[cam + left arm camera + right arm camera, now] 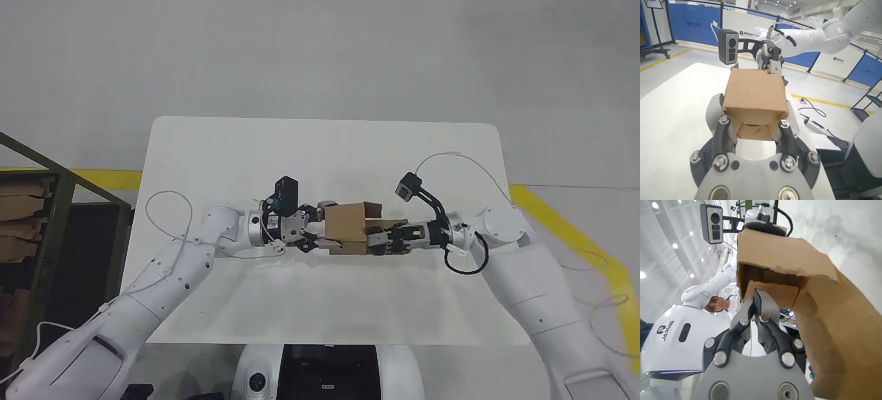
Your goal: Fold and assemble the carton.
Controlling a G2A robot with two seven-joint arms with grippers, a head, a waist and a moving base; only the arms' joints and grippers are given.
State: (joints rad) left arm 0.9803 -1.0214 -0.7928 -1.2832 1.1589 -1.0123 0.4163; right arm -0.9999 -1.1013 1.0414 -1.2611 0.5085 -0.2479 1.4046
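Carton position: the brown carton (348,228) sits between your two grippers over the middle of the white table (200,160). Its underside is clear of the tabletop.
Left gripper: the left gripper (755,113) straddles the carton's near open end, one finger on each side wall, clamped across its width.
Right gripper: the right gripper (755,298) meets the carton from the opposite end. Its fingers (764,302) are shut with nothing between them, pressing against an inner flap (772,292).
Arm pose: both arms reach inward from either side with wrists roughly level, so the grippers face each other along the carton's length.
Risk, tearing: the flap's edges already look ragged. If you push too hard with the right gripper while the left holds firm, the board will likely rip at the fold.
Risk, crushing: squeezing harder with the left gripper could buckle the side walls and push the box out of square.
Risk, slipping: the right gripper only pushes on the flap without gripping it, so a quick fold could let the flap spring free.
Risk, misfold: the large outer flap hangs loose beside the right gripper and could catch on it.
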